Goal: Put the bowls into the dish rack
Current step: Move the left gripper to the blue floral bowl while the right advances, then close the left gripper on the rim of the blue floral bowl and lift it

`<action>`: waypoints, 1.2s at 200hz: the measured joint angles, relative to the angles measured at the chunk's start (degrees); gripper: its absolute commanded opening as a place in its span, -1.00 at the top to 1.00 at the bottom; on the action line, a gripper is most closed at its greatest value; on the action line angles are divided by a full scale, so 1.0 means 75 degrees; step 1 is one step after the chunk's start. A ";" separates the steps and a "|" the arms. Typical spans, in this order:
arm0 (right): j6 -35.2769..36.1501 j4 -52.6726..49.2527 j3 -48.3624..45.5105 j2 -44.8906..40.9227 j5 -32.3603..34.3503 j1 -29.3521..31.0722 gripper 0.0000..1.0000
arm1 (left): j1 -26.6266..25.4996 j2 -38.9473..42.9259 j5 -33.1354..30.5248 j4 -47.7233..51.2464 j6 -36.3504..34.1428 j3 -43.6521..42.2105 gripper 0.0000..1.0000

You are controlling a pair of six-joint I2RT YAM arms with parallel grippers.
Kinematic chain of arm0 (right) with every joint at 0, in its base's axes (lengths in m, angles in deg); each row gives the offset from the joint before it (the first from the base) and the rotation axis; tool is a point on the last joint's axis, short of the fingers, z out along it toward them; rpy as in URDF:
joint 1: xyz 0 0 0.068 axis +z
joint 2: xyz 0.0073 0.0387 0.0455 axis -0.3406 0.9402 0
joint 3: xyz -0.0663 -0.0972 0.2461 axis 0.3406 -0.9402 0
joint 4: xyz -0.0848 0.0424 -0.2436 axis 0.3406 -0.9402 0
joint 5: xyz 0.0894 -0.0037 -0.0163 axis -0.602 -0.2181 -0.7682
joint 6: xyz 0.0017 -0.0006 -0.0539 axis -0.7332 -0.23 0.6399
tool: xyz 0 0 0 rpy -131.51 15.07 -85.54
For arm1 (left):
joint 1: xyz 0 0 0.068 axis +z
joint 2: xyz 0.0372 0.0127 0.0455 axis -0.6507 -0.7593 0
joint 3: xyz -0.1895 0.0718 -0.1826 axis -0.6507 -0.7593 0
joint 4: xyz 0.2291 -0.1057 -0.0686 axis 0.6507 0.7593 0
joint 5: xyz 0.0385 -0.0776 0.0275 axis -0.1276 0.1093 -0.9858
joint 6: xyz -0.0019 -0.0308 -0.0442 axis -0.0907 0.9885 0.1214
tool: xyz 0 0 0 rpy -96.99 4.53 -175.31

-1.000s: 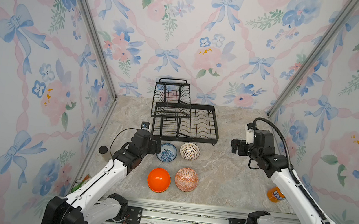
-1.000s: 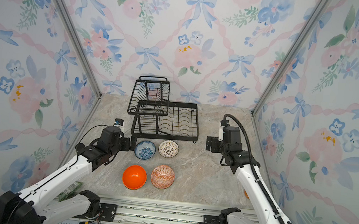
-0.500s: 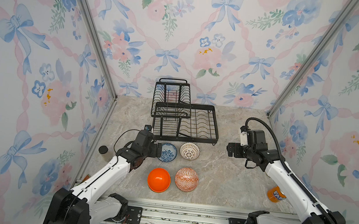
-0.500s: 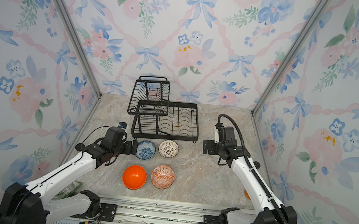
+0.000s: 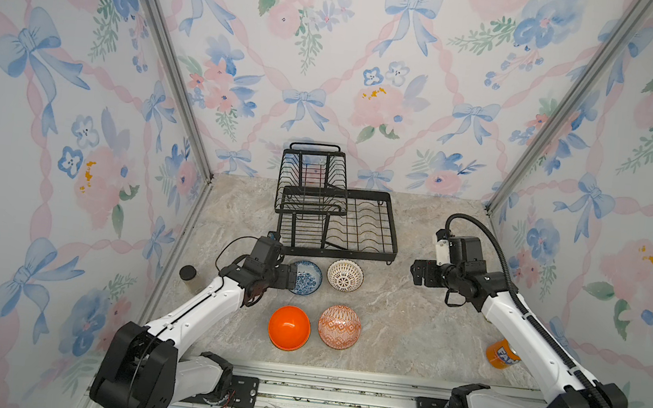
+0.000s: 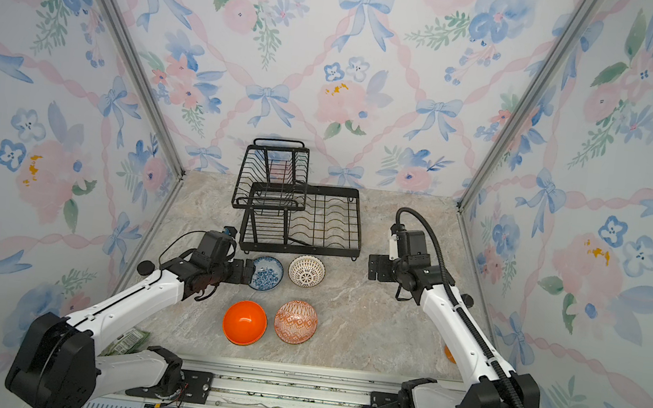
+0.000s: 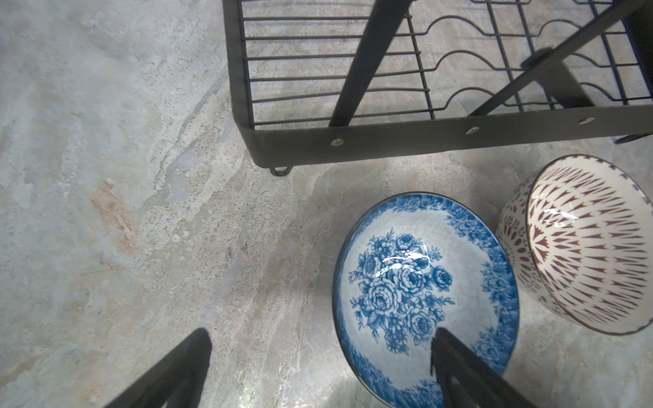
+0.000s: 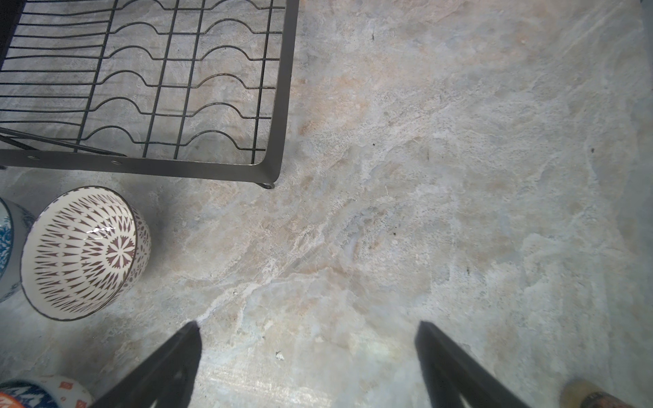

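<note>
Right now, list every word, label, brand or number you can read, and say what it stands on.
"FA": letters on the orange can, seen in a top view; the rest of the word does not show.
Green packet, low on the left in a top view: there is print on it, but too small to read.
Nothing else carries readable text.

Both arms wear white shells between black joint housings; the left arm (image 5: 195, 315) has a thin black wire (image 5: 239, 237) looping behind its fingers (image 7: 173, 371); the right arm (image 5: 523, 332) carries a ribbed black hose (image 5: 502, 258) and a white block (image 5: 441, 249) behind its own; all fingers are black, tapering.
</note>
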 measured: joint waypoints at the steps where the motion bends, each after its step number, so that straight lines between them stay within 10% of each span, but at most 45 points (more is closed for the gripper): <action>1: 0.0000 0.0000 0.0000 0.0000 0.0000 0.0000 -0.93 | 0.0009 -0.0015 0.0015 -0.0012 0.0000 0.0003 -0.96; 240: 0.0000 0.0023 0.0000 0.0000 -0.0032 0.0000 -0.94 | 0.0198 -0.1282 0.0702 -0.1253 0.0236 -0.0463 0.21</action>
